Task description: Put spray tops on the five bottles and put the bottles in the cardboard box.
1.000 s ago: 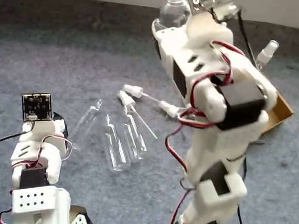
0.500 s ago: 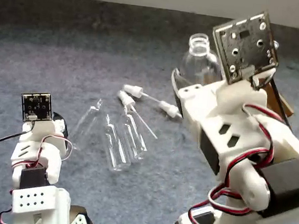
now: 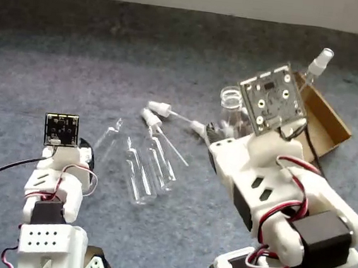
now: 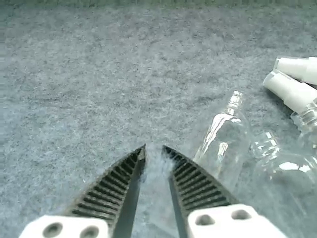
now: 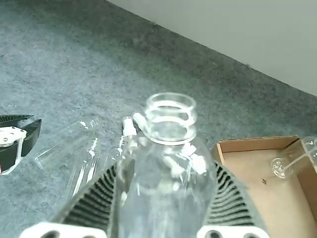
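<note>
You had three lying bottles (image 3: pixel 135 177); one held bottle (image 3: pixel 230 107); one boxed bottle (image 3: pixel 313 72); five in all; you had three loose tops (image 3: pixel 159 109); one fitted top (image 3: pixel 324 57); one box (image 3: pixel 329 120).

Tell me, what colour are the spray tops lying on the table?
White; the spray tops show best in the left wrist view.
</note>
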Controlling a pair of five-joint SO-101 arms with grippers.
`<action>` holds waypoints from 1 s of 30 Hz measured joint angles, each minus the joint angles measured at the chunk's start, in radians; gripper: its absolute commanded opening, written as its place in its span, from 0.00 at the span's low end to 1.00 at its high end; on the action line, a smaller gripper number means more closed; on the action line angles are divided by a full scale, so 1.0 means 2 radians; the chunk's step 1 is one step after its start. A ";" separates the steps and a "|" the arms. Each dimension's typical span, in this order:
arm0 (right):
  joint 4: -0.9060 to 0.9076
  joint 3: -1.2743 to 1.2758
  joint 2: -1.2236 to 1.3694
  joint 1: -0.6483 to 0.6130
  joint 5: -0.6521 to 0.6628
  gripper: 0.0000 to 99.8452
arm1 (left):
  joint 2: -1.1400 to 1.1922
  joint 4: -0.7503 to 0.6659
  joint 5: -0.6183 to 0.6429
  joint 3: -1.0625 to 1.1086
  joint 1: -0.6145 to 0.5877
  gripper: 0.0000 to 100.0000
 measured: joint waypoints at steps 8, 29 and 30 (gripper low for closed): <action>-0.140 0.270 -0.137 0.000 0.000 0.09 | 0.000 0.000 0.000 0.000 0.008 0.01; -0.338 0.704 -0.441 0.057 -0.001 0.09 | 0.000 0.070 -0.018 -0.036 0.017 0.01; -0.344 0.717 -0.452 0.056 -0.001 0.09 | 0.000 0.092 -0.021 -0.052 0.025 0.01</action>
